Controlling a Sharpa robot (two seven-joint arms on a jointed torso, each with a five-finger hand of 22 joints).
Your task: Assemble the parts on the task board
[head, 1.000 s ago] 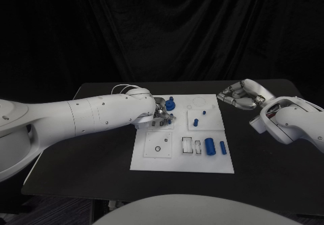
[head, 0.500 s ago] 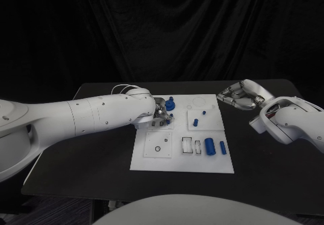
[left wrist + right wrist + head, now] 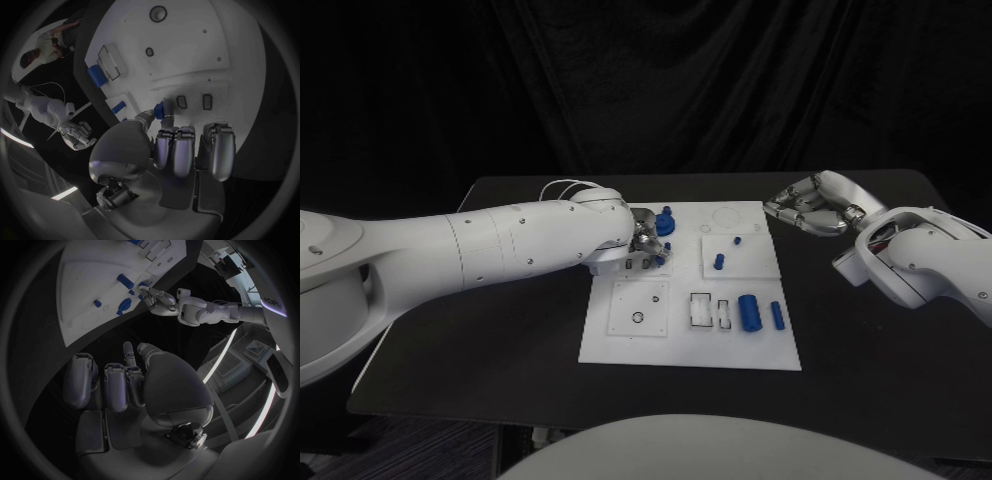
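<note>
A white task board [image 3: 625, 345] is laid in the middle of the black worktop [image 3: 488, 330]. The left hand [image 3: 646, 243] is held over the board's far left part, and a small blue part [image 3: 166, 109] is pinched between its thumb and a fingertip, just above the board's surface and close beside two small dark slots [image 3: 192, 101]. Just beyond that hand a blue knob-like part [image 3: 664, 224] is seen standing on the board. A short blue peg [image 3: 718, 261] is set in the far right panel, with a tiny blue piece [image 3: 736, 240] beyond it. A thick blue cylinder [image 3: 749, 311] and a slim blue pin [image 3: 776, 316] are laid side by side near the right edge. The right hand [image 3: 813, 205] is held clear of the board, off its far right corner, with fingers curled inward and nothing in them.
</note>
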